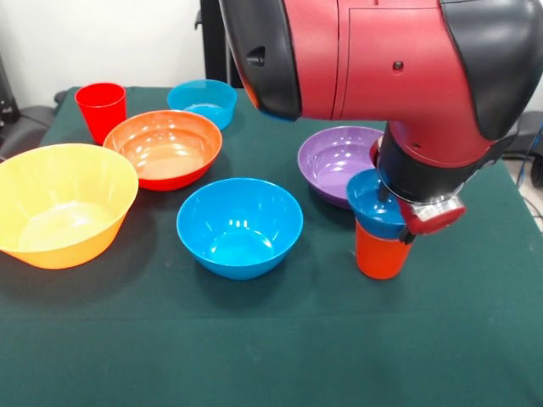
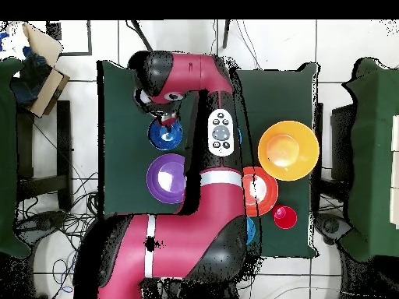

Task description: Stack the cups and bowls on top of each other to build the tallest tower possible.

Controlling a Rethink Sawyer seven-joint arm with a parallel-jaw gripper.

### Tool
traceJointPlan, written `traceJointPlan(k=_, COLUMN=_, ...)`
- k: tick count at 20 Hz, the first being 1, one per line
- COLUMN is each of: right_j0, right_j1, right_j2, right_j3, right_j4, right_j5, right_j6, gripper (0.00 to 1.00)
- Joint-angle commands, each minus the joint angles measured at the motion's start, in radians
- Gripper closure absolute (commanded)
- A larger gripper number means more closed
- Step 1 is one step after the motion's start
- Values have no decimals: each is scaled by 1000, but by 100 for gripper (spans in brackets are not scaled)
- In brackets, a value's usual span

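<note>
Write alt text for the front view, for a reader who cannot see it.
A red and black robot arm lets go of a small blue bowl sitting on an orange cup. Purple, blue, orange-red, yellow-orange and teal bowls and a red cup stand apart on the green table.

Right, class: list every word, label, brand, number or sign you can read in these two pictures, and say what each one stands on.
None can be read. The bowls, the cups and the green table carry no print. The button pad on the robot's arm shows small marks in the overhead view, too small to read.
</note>
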Motion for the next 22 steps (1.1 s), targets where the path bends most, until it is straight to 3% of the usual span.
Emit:
traceJointPlan(k=1, right_j0=18, right_j1=-29, right_j2=19, right_j3=144, right_j4=10, right_j5=-63, right_j6=7, gripper=0)
traceJointPlan(k=10, right_j0=3, right_j1=-47, right_j2=39, right_j3=110, right_j4=51, right_j5=-111, right_j6=-20, gripper=0)
traceJointPlan(k=17, right_j0=0, right_j1=-13, right_j2=10, right_j3=20, right_j4=-8, right_j5=-186, right_j6=-49, gripper=0)
traceJointPlan(k=22, right_j0=-14, right_j1=-23, right_j2=2, right_j3=3, right_j4=4, right_j5=-153, right_j6=-72, gripper=0)
